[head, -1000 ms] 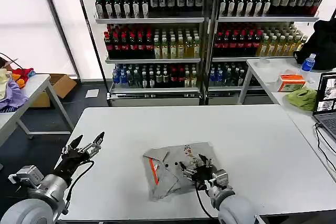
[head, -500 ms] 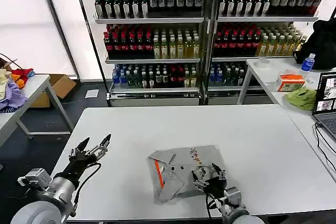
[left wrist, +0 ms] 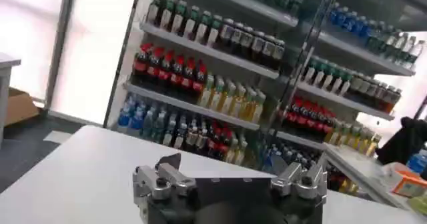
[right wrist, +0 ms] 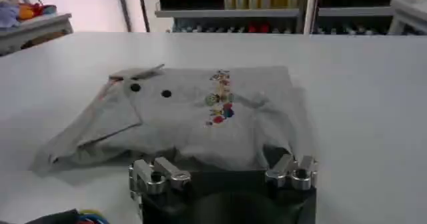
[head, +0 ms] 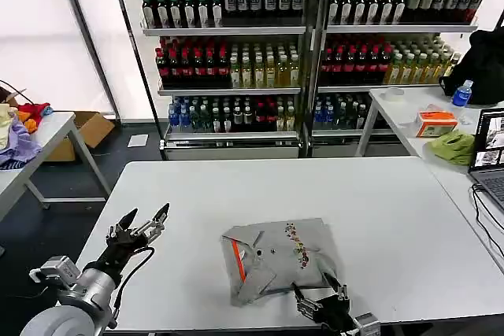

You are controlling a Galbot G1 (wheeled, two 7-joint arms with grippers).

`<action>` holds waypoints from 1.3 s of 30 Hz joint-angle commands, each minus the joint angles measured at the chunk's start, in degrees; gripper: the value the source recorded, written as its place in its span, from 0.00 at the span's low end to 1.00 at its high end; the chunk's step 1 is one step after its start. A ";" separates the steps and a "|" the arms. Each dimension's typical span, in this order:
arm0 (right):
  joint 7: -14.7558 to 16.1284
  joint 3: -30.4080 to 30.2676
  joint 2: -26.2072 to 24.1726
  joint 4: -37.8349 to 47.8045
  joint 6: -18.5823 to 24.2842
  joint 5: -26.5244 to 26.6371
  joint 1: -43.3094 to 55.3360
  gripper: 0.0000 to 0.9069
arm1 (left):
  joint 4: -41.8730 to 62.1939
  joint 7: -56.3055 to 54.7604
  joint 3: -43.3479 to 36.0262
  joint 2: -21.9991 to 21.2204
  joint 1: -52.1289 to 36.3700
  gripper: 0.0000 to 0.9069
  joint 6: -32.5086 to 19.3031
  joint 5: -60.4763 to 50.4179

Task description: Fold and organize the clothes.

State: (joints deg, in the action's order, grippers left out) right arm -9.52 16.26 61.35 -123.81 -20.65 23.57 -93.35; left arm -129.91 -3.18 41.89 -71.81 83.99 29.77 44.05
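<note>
White counter (head: 409, 218), drinks shelves (head: 236, 60) behind. Right gripper (head: 321, 302) now withdrawing near-side, fingertips still at folded grey shirt (head: 279, 257), spread, empty. Left gripper (head: 140, 224) spread, idle left. Fold apparently complete.

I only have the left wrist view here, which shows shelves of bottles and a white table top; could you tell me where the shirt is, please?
Observer: The grey shirt lies folded on the white table, toward its near edge, in front of the robot.
Operator: Thank you. Is the right gripper holding it?
Observer: No. The right gripper is open, at the shirt's near edge.
Operator: And where is my left gripper relative to the shirt?
Observer: The left gripper is open above the table's near left corner, well apart from the shirt.
</note>
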 commanded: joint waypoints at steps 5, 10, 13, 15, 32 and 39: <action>3.19 20.99 0.81 -11.54 9.21 2.89 -6.11 1.00 | 0.03 0.24 -0.36 -0.43 0.48 1.00 -0.22 -0.48; 5.07 30.33 1.58 -8.64 12.51 4.02 -4.31 1.00 | -0.08 0.93 -0.92 -1.33 1.54 1.00 -1.06 -1.93; 8.13 35.10 2.42 -6.08 12.87 6.06 -3.74 1.00 | -0.44 1.85 -0.96 -2.38 3.00 1.00 -2.19 -3.47; 10.96 36.54 3.48 -3.29 14.13 5.86 -2.98 1.00 | -0.46 2.57 -1.11 -3.26 4.21 1.00 -3.61 -4.99; 15.12 37.54 6.32 4.88 19.08 7.35 -0.92 1.00 | 1.31 6.87 -1.54 -6.69 9.93 1.00 -10.43 -16.48; 15.92 35.81 7.01 4.62 20.23 9.34 -1.82 1.00 | 2.53 12.26 -0.94 -7.78 12.03 1.00 -16.41 -21.62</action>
State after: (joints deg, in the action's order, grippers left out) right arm 4.13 50.99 67.39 -121.23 -3.21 30.82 -95.03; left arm -128.62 3.95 40.90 -78.45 93.53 19.71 29.80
